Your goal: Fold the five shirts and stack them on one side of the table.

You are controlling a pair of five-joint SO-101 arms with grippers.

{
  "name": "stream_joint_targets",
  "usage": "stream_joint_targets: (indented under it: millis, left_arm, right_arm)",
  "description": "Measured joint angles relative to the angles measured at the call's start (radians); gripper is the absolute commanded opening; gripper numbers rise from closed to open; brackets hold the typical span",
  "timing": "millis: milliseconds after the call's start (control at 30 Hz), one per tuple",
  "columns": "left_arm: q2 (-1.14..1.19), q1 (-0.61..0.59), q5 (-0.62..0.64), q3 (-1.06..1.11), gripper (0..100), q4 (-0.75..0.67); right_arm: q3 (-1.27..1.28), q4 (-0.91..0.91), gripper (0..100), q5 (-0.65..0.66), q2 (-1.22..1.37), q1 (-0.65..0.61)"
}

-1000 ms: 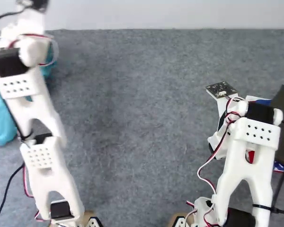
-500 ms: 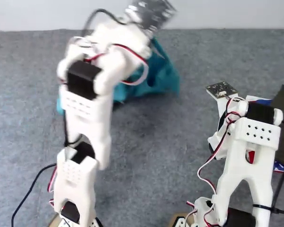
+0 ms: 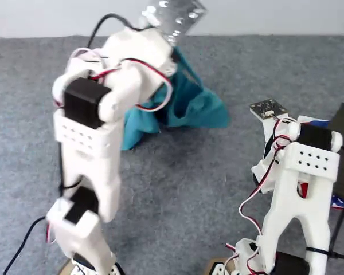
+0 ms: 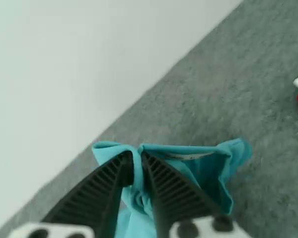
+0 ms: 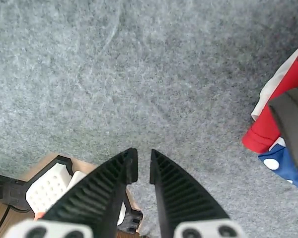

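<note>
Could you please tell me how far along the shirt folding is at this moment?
The shirts stacked at the right look folded already. In hand: the left end effector pinches the teal shirt, bunched over the table. Left: folding it and adding it to the stack.

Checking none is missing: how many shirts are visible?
5: teal shirt in the left gripper; red shirt, dark shirt, blue dotted shirt and white shirt piled beside the right arm.
</note>
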Motion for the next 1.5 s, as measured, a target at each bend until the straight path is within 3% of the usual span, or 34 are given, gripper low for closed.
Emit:
stream_joint_targets:
  millis: [233, 400, 633, 767, 900, 1000, 1067, 1267, 1500]
  left_arm:
    - [-0.45, -0.161, -0.083, 0.637, 1, 0.0]
    - [-0.738, -0.393, -0.149, 1.043, 1, -0.037]
    - [-0.908, -0.829, -0.239, 1.485, 1, -0.282]
    - [-0.904, -1.01, -0.245, 1.657, 1, -0.486]
    - [-0.829, -1.1, -0.245, 1.723, 2, -0.658]
    - [-0.76, -1.137, -0.245, 1.718, 11, -0.681]
    - [-0.733, -1.152, -0.25, 1.68, 17, -0.646]
    - [-0.729, -1.162, -0.23, 1.498, 22, -0.497]
    - [-0.729, -1.115, -0.23, 1.292, 23, -0.261]
  right_arm:
    - [0.0, 0.0, 5.8, 0.0, 0.0, 0.0]
    - [0.0, 0.0, 5.8, 0.0, 0.0, 0.0]
    - [0.0, 0.0, 5.8, 0.0, 0.0, 0.0]
    - [0.0, 0.0, 5.8, 0.0, 0.0, 0.0]
    - [0.002, 0.0, 5.8, 0.0, 0.0, 0.0]
    - [0.002, 0.0, 5.8, 0.0, 0.0, 0.0]
    - [0.002, 0.0, 5.8, 0.0, 0.0, 0.0]
    - [0.035, 0.0, 5.8, 0.0, 0.0, 0.0]
    - [0.12, 0.0, 5.8, 0.0, 0.0, 0.0]
